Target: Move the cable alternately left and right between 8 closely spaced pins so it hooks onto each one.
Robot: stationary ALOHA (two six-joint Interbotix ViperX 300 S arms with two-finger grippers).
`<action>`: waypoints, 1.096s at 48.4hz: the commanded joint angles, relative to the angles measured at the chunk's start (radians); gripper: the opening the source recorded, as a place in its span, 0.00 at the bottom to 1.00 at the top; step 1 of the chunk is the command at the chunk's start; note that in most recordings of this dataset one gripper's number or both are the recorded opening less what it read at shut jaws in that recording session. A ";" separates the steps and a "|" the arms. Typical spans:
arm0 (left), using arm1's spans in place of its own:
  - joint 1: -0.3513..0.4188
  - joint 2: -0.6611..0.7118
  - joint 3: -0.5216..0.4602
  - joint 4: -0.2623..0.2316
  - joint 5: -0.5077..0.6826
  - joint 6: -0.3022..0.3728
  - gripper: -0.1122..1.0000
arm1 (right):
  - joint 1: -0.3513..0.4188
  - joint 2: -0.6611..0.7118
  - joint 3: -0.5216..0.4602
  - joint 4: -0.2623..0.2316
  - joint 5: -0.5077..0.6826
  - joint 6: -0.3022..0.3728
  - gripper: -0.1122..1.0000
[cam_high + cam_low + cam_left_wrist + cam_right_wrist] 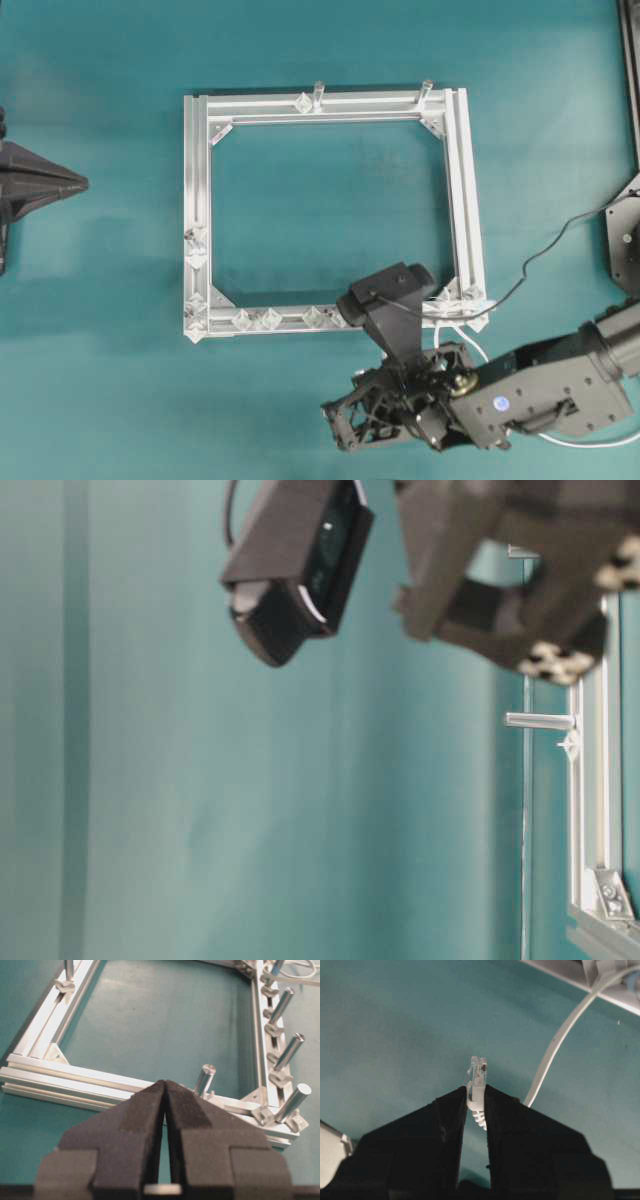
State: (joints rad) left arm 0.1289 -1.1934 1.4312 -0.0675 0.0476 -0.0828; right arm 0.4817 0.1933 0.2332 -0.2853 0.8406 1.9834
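The right gripper (476, 1096) pinches the clear plug (477, 1080) at the end of the white cable (559, 1039), its jaws closed narrowly on the strain relief just behind the connector, above the bare teal worktop (100, 400). From the plug, the cable curves away toward the near right corner of the aluminium frame (196, 200), where the overhead view shows it looping beside the corner pins (458, 297) and trailing out under the right arm toward the lower right of the worktop.

On the far left of the overhead view, the left gripper (164, 1091) sits well apart from the frame, its foam pads pressed together with nothing between them. Its wrist camera looks along the frame at a row of upright metal posts (284, 1006) on one rail, and the white cable runs by the farthest one.

The weaving appears barely begun. Glossy diamond-shaped pins show along the frame's near rail and at its left corners, and none of those visible carries the cable. Whether the cable is already hooked at the near right corner cannot be told, since the arm and its camera housing cover part of that corner. Judging from this, nearly all of the alternating left-right threading remains, with the plug end in hand and ready to be led toward the first pins.
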 commanded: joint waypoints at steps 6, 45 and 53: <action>-0.011 0.006 -0.025 0.003 -0.006 -0.006 0.10 | 0.029 -0.008 -0.048 -0.003 0.031 0.009 0.24; -0.012 0.008 -0.018 0.002 -0.006 -0.005 0.10 | -0.009 0.069 -0.144 -0.091 -0.008 0.015 0.24; -0.012 0.006 -0.018 0.002 -0.006 0.000 0.10 | -0.026 0.098 -0.176 -0.092 -0.054 0.006 0.24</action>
State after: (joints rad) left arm 0.1197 -1.1934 1.4312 -0.0675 0.0476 -0.0828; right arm 0.4602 0.3053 0.0890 -0.3712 0.8084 1.9926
